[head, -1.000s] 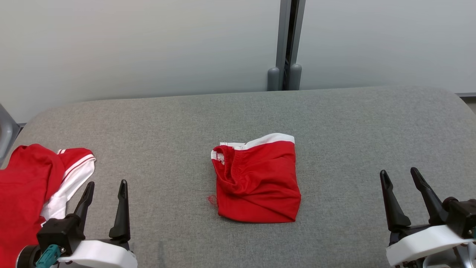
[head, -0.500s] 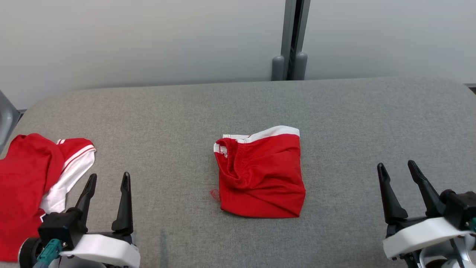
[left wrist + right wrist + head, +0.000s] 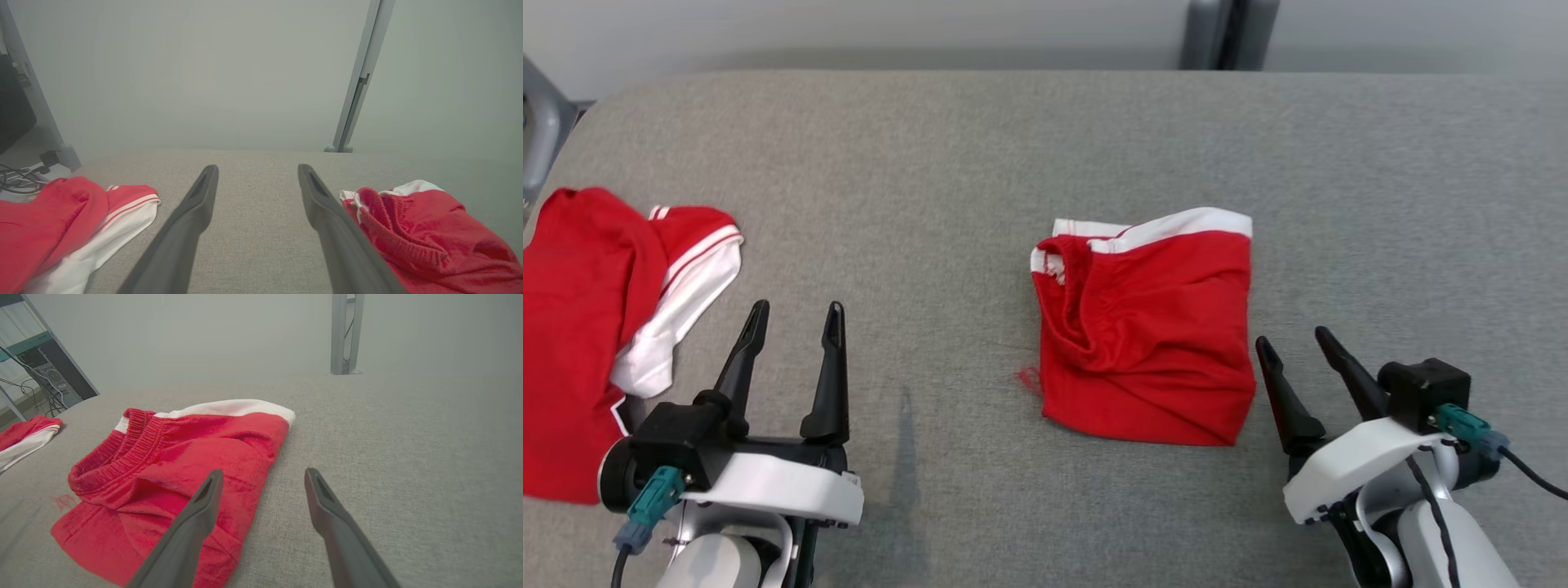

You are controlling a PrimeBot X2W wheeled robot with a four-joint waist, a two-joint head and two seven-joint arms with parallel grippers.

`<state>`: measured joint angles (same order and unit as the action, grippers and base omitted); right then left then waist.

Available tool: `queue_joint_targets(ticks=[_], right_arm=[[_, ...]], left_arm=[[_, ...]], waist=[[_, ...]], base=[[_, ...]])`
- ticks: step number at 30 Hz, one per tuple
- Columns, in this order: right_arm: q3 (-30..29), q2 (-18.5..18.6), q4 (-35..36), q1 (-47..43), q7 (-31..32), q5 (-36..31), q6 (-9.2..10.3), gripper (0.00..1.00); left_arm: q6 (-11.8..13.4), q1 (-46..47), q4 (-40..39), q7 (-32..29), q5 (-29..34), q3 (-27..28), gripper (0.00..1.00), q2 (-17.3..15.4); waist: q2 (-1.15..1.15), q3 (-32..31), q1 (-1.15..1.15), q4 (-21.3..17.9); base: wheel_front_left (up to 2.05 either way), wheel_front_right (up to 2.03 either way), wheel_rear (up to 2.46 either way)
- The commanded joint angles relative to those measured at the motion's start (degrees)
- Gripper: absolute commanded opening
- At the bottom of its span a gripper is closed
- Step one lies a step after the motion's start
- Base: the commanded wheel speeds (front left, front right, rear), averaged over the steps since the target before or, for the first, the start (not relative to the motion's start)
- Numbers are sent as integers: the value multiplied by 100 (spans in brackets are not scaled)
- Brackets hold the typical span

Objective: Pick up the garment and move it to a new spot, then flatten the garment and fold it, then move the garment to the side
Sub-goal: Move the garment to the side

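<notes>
A red garment [image 3: 1147,343] with a white band lies folded in the middle of the grey padded table [image 3: 980,163]; its elastic waist faces left. It also shows in the left wrist view as the garment [image 3: 425,232] and in the right wrist view as the garment [image 3: 184,457]. My right gripper [image 3: 1292,338] stands open just off its lower right corner, apart from it; in its own view the right gripper [image 3: 264,471] has its left finger over the cloth's edge. My left gripper [image 3: 796,308] is open over bare table, well left of the garment; its own view shows the left gripper [image 3: 257,167] empty.
A second red and white garment [image 3: 613,327] lies crumpled at the table's left edge, close to my left gripper. A grey post [image 3: 1229,33] stands behind the table's far edge. Cables and equipment [image 3: 45,384] sit beyond the left end.
The head camera has tilted down and shifted, so the whole picture moved. My right gripper has come left, close to the folded garment's right side. Both grippers stay open.
</notes>
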<state>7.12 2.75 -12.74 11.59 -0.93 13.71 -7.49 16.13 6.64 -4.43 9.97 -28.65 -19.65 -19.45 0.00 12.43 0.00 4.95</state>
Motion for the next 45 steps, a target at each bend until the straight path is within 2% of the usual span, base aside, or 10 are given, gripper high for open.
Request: queue_joint_targets(ticks=[1,7,8,9,10,17,23,34,40,45], right_arm=[[88,27,-227,150,-79,64,-1,100],[477,31,-964,518,-134,258,0,100],[508,33,-1044,569,-142,292,-1,56],[529,33,-1139,611,-138,306,-1,25],[566,30,-1219,641,-122,347,-1,0],[660,98,-1463,734,-155,338,1,0],[855,345,-1362,635,-12,205,1,0],[1019,986,-1048,862,179,194,1,0],[983,1180,-1462,1496,-98,303,1,0],[891,1523,-2034,2209,-473,316,1,0]], left_arm=[[-48,166,88,70,25,-20,100,26],[-185,416,365,234,-5,-61,100,157],[-197,444,403,246,-4,-65,100,167],[-204,470,436,267,-3,-69,100,179],[-221,490,469,275,-6,-68,100,189],[-239,511,619,338,-23,-25,100,177],[-224,435,604,345,-35,-10,100,127],[-172,671,375,140,68,-12,100,-61],[-235,963,198,-68,176,-76,100,-215],[-309,1287,40,-286,339,-209,100,-332]], waist=[[0,289,0,232],[0,491,0,352],[0,503,0,361],[0,512,0,367],[0,516,0,369],[0,433,0,260],[0,343,0,-59],[0,581,0,-1353],[0,924,0,-2020],[0,1307,0,-2386]], base=[[0,0,0],[0,0,0],[0,0,0],[0,0,0],[0,0,0],[0,0,0],[0,0,0],[0,0,0],[0,0,0],[0,0,0]])
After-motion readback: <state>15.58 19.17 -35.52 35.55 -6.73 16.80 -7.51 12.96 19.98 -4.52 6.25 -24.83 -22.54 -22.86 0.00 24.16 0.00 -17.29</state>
